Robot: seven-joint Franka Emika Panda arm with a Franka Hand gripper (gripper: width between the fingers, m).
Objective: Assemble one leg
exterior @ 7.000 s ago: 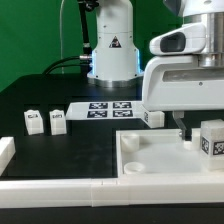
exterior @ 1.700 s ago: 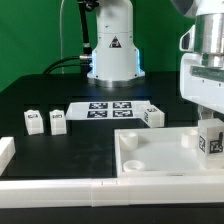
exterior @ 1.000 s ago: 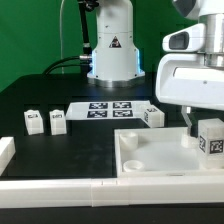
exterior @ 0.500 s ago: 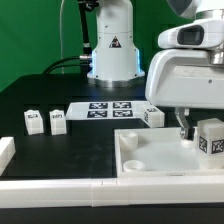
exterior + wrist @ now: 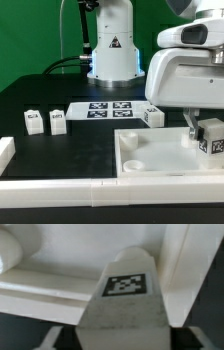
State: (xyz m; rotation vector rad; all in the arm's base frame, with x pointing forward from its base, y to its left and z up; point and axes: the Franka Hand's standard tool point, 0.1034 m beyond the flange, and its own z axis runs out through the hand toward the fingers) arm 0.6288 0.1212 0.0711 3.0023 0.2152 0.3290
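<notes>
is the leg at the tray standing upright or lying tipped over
Upright: the leg stands tall at the tray's corner on the exterior view's right, tag facing forward, beside the gripper.

leg point(image 5: 212, 137) at the gripper point(image 5: 196, 128): matt white plastic, faintly grainy, with printed tag. tray point(image 5: 150, 160) beneath it: smooth white plastic, slight sheen.

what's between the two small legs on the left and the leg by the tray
In the exterior view, the marker board lies between the two legs on that view's left and the leg beside the tray; otherwise bare black table.
</notes>
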